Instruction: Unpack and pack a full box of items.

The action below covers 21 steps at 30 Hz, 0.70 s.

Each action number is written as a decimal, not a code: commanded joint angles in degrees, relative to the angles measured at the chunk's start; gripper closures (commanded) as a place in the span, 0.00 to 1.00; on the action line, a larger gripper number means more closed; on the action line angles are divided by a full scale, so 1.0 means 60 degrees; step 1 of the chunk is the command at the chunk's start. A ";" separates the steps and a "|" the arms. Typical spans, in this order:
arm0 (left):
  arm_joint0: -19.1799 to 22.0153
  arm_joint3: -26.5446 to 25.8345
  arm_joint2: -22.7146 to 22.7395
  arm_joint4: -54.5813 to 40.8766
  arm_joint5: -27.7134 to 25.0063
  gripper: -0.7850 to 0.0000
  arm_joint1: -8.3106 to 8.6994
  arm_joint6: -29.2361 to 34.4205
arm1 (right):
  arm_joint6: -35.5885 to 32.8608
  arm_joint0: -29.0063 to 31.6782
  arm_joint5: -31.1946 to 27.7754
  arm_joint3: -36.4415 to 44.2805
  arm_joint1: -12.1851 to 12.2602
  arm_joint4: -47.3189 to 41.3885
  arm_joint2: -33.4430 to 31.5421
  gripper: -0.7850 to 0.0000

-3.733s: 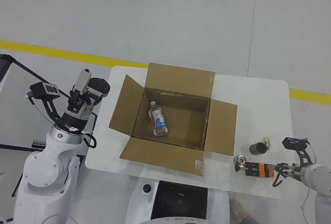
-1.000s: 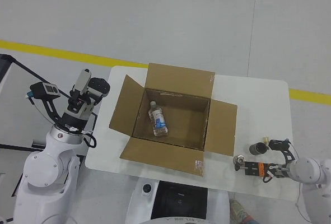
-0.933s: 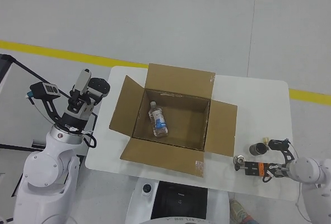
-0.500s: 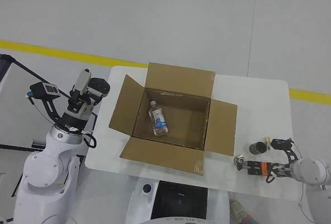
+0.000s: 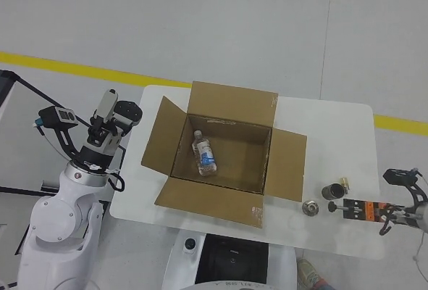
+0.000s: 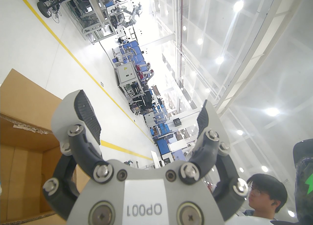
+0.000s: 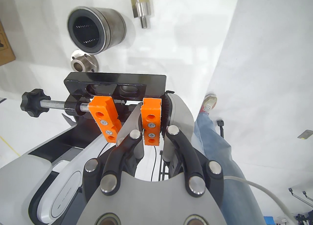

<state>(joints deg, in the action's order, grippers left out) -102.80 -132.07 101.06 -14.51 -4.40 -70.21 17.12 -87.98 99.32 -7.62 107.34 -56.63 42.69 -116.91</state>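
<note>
Two arms above: my right gripper (image 5: 379, 212) is pulling the orange-jawed clamp (image 5: 355, 209) away from the flange (image 5: 311, 208) on the table (image 5: 329, 130); the bottle (image 5: 205, 154) is lying in the open box (image 5: 224, 141). Left wrist: my left gripper (image 6: 146, 118) is gaping empty toward ceiling lights (image 6: 238, 5). Right wrist: my fingers (image 7: 177, 115) are squeezing the clamp.
</note>
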 commanded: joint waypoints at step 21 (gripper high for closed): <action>0.0000 0.0000 0.0000 0.0000 0.0000 0.00 0.0000 0.0000 | 0.1883 -0.4140 0.2322 0.1319 0.0128 -0.2875 0.6718 1.00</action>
<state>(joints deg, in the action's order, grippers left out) -102.80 -132.07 101.06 -14.51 -4.40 -70.21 17.12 -76.86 74.80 6.12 115.45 -55.81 25.30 -77.65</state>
